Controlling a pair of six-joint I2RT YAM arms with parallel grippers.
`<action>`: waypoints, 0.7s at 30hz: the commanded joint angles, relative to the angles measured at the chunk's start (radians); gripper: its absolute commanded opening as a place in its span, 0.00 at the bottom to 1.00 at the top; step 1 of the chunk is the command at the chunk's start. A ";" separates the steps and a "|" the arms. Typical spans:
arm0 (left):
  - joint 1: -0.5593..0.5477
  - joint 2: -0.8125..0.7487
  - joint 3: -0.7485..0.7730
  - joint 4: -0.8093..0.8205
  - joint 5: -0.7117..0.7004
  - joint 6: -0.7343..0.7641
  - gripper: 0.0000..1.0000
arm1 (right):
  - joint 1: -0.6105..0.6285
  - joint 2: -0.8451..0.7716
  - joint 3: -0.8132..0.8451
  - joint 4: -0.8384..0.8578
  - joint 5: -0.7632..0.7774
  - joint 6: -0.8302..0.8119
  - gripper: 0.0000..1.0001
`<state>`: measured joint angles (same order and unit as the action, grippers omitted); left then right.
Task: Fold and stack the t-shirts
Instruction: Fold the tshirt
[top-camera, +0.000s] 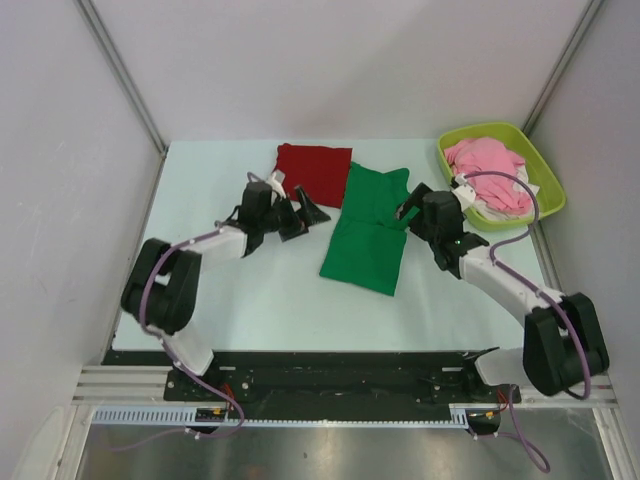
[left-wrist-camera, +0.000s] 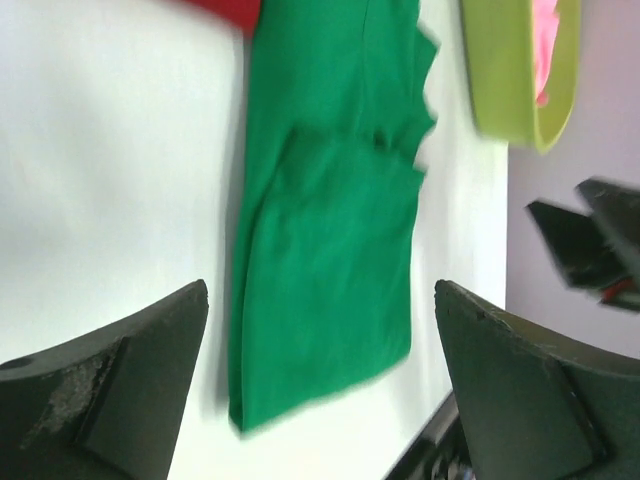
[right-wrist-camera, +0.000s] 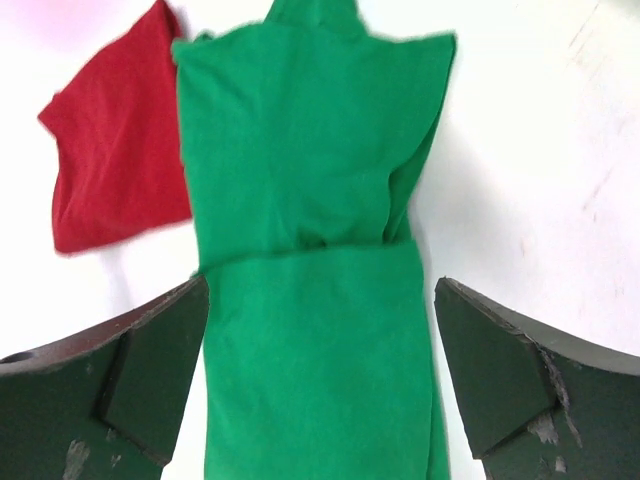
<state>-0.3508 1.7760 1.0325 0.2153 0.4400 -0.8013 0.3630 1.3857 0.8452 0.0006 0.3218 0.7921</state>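
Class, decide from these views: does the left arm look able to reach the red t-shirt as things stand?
Probably yes. The left end effector stands open just beside the red t-shirt, with nothing lying between them; the green t-shirt lies to one side.

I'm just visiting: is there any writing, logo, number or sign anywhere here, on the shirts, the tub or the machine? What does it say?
No text can be read in any view.
green t-shirt: plain, no print or tag showing.
red t-shirt: plain, no print showing.
lime tub: no label visible.
front rail: any markings are too small to read.
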 joint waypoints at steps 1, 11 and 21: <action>-0.085 -0.180 -0.287 0.031 -0.041 0.021 1.00 | 0.083 -0.152 -0.072 -0.177 0.017 -0.004 1.00; -0.152 -0.153 -0.551 0.312 -0.020 -0.039 0.99 | 0.169 -0.347 -0.357 -0.126 -0.040 0.081 1.00; -0.152 -0.026 -0.517 0.341 -0.018 -0.032 0.96 | 0.238 -0.363 -0.426 -0.099 -0.064 0.130 1.00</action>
<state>-0.5037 1.6783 0.5270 0.6296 0.4580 -0.8536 0.5777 1.0420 0.4221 -0.1333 0.2581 0.8909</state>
